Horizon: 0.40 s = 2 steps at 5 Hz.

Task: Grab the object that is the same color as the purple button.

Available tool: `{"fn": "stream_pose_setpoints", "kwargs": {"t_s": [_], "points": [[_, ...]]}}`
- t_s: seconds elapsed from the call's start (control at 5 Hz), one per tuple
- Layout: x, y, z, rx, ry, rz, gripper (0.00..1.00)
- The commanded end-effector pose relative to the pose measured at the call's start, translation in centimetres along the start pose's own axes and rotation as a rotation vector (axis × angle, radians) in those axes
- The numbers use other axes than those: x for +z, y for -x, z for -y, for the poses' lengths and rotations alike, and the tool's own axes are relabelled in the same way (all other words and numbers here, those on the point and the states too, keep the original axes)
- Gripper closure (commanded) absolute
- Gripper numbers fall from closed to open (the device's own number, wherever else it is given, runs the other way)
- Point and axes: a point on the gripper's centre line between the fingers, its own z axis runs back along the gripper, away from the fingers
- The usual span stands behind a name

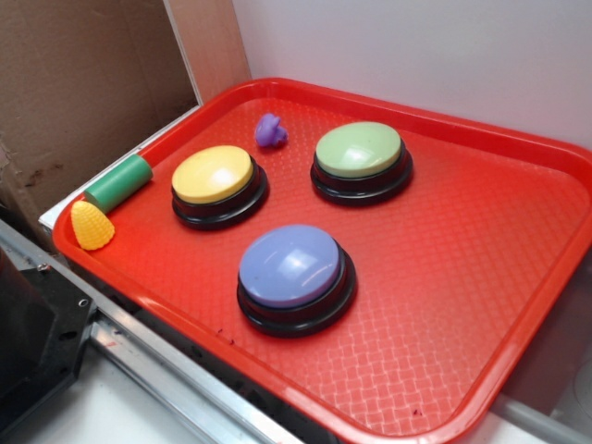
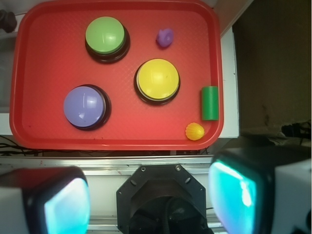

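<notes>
Textured red plastic tray [image 2: 44,131] on a white surface, metal rail along its near edge, pale wall and brown cardboard panel [image 1: 74,83] beyond. Small lumpy purple plastic toy [image 2: 165,37] well ahead of the jaws, far side of the tray, between green domed button [image 2: 105,35] and yellow domed button [image 2: 157,79]; long axis unclear. Lavender domed button on black base [image 2: 84,106] nearer, ahead-left. Gripper [image 2: 151,197] spread wide, holding nothing. No readable writing.

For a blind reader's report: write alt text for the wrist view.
A red tray seen from above holds three domed buttons, green, yellow and purple, plus a small purple toy near the far rim. A green cylinder and a yellow ridged toy lie at the right edge. The hand's fingers frame the bottom, apart and empty.
</notes>
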Motion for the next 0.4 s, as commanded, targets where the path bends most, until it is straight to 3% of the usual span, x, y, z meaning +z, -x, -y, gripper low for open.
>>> {"fn": "stream_pose_setpoints", "kwargs": {"t_s": [0.0, 0.2], "points": [[0.0, 0.0, 0.0, 0.0, 0.0, 0.0, 0.0], [-1.3, -1.5, -0.7, 0.052, -0.009, 0.01, 0.0]]}}
